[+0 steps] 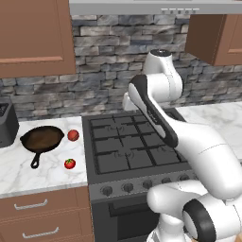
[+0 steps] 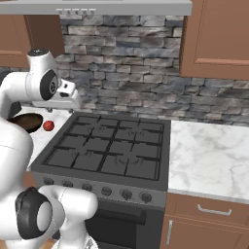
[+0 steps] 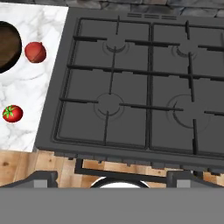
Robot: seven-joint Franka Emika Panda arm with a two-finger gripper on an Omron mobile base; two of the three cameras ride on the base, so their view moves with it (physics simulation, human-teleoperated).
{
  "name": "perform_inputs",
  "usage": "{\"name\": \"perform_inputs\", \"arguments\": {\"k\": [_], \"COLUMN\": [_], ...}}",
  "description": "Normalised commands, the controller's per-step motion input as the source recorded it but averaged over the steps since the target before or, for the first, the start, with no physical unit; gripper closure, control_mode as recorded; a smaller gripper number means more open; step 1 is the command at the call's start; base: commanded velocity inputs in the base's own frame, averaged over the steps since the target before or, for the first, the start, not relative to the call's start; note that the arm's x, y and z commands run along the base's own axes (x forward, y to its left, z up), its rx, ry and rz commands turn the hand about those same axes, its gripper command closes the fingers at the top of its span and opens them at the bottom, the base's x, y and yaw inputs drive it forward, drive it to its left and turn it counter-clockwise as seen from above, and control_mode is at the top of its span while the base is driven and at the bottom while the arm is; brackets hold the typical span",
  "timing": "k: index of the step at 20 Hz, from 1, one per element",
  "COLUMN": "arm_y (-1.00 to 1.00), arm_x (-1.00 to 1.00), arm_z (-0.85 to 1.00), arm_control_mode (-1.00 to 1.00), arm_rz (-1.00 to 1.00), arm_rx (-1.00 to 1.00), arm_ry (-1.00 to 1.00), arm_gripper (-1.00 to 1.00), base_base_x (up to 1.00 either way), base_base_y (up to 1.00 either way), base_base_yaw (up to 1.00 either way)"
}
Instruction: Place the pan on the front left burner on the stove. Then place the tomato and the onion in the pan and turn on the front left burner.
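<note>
stove (image 2: 109,151): centre of my view, grates bare
pan (image 2: 26,122): at nine o'clock on the counter, partly behind my arm
onion (image 2: 48,126): just beside the pan, three o'clock side

A white marble counter (image 1: 19,172) fills the lower left of the left base view. On it rest a round dark cast-iron skillet (image 1: 41,139), a dull orange-red onion (image 1: 73,135) just beside its right rim, and a small bright-red green-capped tomato (image 1: 70,164) lower down, apart.
</note>
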Motion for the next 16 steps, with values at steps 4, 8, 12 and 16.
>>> {"name": "perform_inputs", "arguments": {"k": [4, 8, 12, 16], "arm_y": [0.42, 0.39, 0.37, 0.37], "arm_x": [-0.06, -0.03, -0.02, 0.00], "arm_z": [0.00, 0.00, 0.00, 0.00], "arm_control_mode": [-1.00, -1.00, -1.00, -1.00], "arm_rz": [0.00, 0.00, 0.00, 0.00], "arm_rx": [0.00, 0.00, 0.00, 0.00], "arm_ry": [0.00, 0.01, 0.02, 0.04], "arm_gripper": [-1.00, -1.00, -1.00, -1.00], "base_base_x": [0.00, 0.00, 0.00, 0.00], "base_base_y": [0.00, 0.00, 0.00, 0.00], "base_base_yaw": [0.00, 0.00, 0.00, 0.00]}}
